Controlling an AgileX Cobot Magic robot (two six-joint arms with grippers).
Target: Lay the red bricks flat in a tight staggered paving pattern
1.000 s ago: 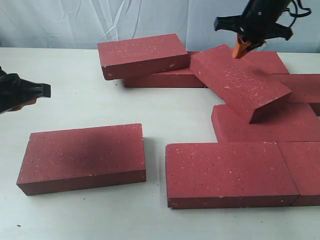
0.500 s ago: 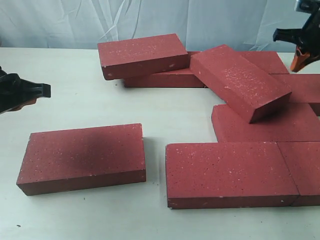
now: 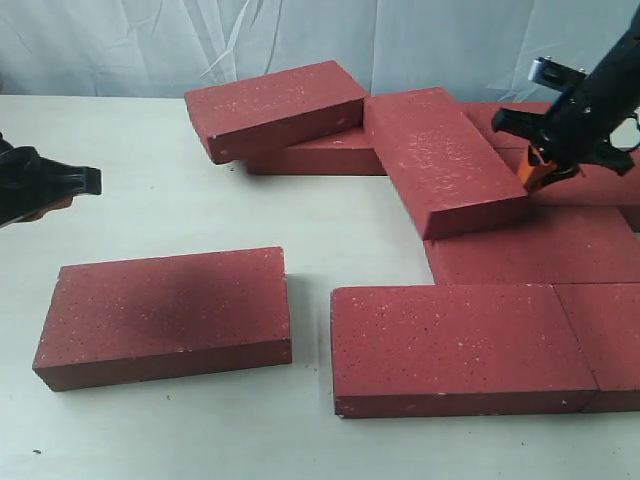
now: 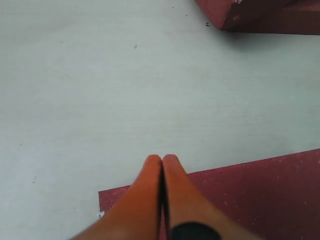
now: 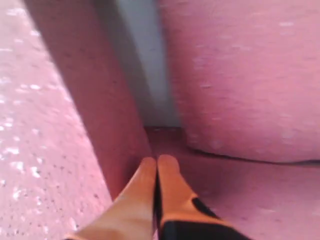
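Note:
Several red bricks lie on the white table. One tilted brick point(image 3: 440, 155) leans across others at the back right. My right gripper point(image 3: 537, 176) is shut and empty, its tips against that brick's right side face point(image 5: 107, 125). Another brick point(image 3: 275, 105) rests askew on a flat one at the back. A lone brick point(image 3: 165, 315) lies flat front left, and two flat bricks point(image 3: 455, 345) sit side by side front right. My left gripper point(image 4: 162, 160) is shut and empty, hovering over the lone brick's edge point(image 4: 260, 190); its black body shows at the left edge of the exterior view.
The white table point(image 3: 130, 180) has bare room between the lone brick and the back pile. A pale wrinkled curtain point(image 3: 120, 45) hangs behind the table. More flat bricks point(image 3: 540, 255) fill the right side to the frame edge.
My right gripper came down from above the tilted brick to its right side and pushed it left and back; the askew back brick shifted slightly left. The left arm stayed still.

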